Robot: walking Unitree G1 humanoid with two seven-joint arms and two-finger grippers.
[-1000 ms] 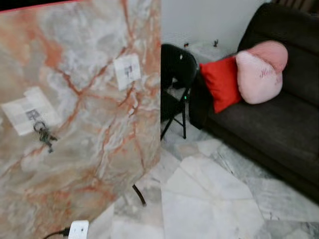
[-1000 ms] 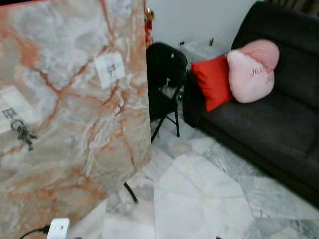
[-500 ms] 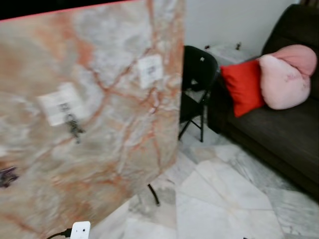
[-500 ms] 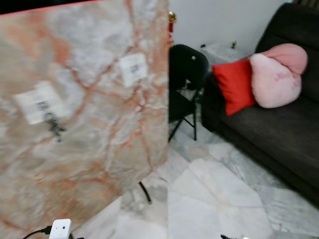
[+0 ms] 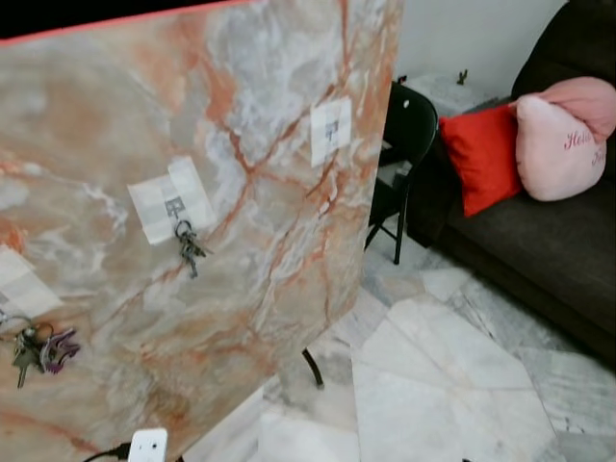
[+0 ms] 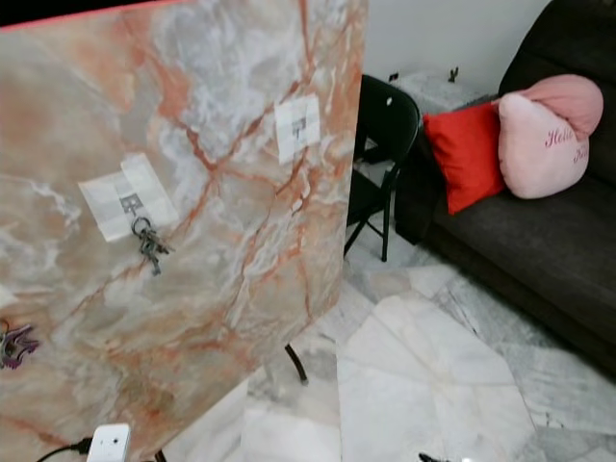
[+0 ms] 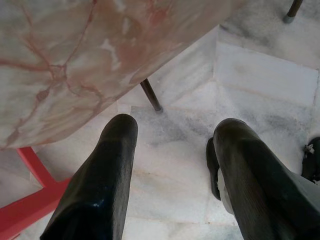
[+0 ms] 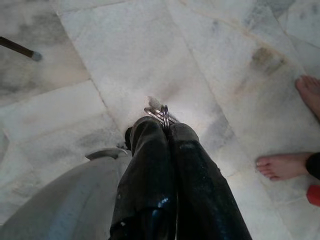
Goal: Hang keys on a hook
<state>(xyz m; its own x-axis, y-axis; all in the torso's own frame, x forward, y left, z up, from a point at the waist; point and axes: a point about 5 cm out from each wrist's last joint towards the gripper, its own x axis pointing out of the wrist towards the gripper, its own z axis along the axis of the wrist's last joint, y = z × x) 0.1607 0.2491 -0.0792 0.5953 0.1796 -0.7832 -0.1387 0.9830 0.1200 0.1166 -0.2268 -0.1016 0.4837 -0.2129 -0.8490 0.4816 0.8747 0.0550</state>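
Right wrist view: right gripper [image 8: 165, 131] pinching key ring [image 8: 161, 114].

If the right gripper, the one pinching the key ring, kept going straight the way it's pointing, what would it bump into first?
Most likely the pale marble floor. The right gripper, shut on the key ring, points down at bare tile. A person's bare foot lies off to one side, apparently outside that line, though depth is hard to judge.

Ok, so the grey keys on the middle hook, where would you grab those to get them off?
Probably the ring at the top, just under the hook, coming straight at the board from the front. The keys dangle loose against the board, so pinch the ring and lift. The left gripper is open; the right gripper is shut on another key ring.
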